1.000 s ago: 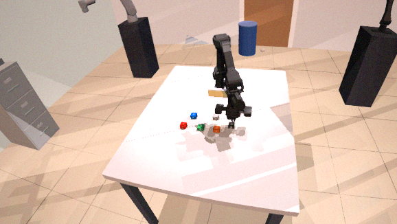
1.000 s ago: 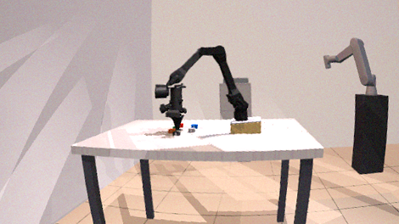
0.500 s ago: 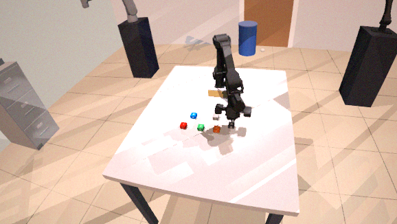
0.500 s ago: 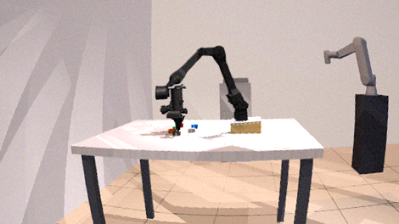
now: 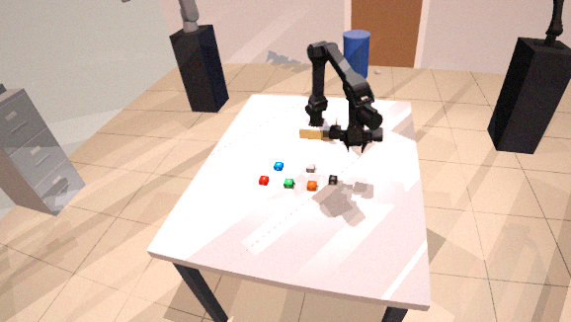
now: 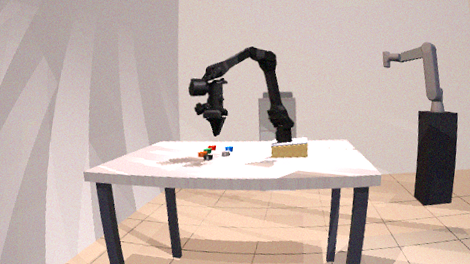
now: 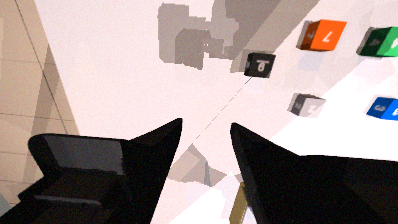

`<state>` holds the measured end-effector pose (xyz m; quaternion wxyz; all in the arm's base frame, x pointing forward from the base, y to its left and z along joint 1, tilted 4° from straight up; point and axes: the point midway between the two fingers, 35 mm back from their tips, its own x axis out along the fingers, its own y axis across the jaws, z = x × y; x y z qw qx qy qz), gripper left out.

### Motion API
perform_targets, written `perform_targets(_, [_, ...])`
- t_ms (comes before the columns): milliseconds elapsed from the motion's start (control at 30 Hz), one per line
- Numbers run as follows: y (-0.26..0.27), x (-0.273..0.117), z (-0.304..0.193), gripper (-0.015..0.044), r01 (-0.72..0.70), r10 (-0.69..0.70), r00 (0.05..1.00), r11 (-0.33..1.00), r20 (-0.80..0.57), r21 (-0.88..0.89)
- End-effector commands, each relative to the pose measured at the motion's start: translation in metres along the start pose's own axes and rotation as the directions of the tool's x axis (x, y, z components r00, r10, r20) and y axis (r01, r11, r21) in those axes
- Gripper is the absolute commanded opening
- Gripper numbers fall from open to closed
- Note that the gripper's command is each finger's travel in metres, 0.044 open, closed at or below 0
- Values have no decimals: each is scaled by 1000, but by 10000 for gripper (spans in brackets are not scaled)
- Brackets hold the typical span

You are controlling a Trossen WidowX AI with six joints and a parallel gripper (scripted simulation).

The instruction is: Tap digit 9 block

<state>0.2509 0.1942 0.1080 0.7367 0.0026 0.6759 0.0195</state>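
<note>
A small black block (image 5: 333,179) (image 6: 208,156) (image 7: 260,65) with a white digit that looks like a 9 lies on the white table (image 5: 296,247) (image 6: 317,165). My gripper (image 5: 357,146) (image 6: 216,132) (image 7: 206,124) is open and empty. It hangs well above the table, behind the black block and apart from it. The other blocks lie to the right of the black one in my wrist view: orange (image 5: 311,185) (image 7: 322,35) marked 7, green (image 5: 288,183) (image 7: 382,42), grey (image 5: 310,168) (image 7: 306,104), blue (image 5: 279,166) (image 7: 385,108) and red (image 5: 264,180).
A tan box (image 5: 311,133) (image 6: 289,149) (image 7: 239,205) lies at the arm's base. Off the table stand a blue cylinder (image 5: 357,49), two dark pedestals (image 5: 200,69) (image 5: 530,94) with other arms, and a grey filing cabinet (image 5: 30,148).
</note>
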Motion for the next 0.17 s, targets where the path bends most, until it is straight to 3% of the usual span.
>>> perform_targets(0, [9,-18,-17,335,11,-11,1000,1000,-3,16])
perform_targets(67, [9,-18,-17,387,11,-11,1000,1000,-3,16])
perform_targets(133, [9,-18,-17,400,11,-11,1000,1000,-3,16])
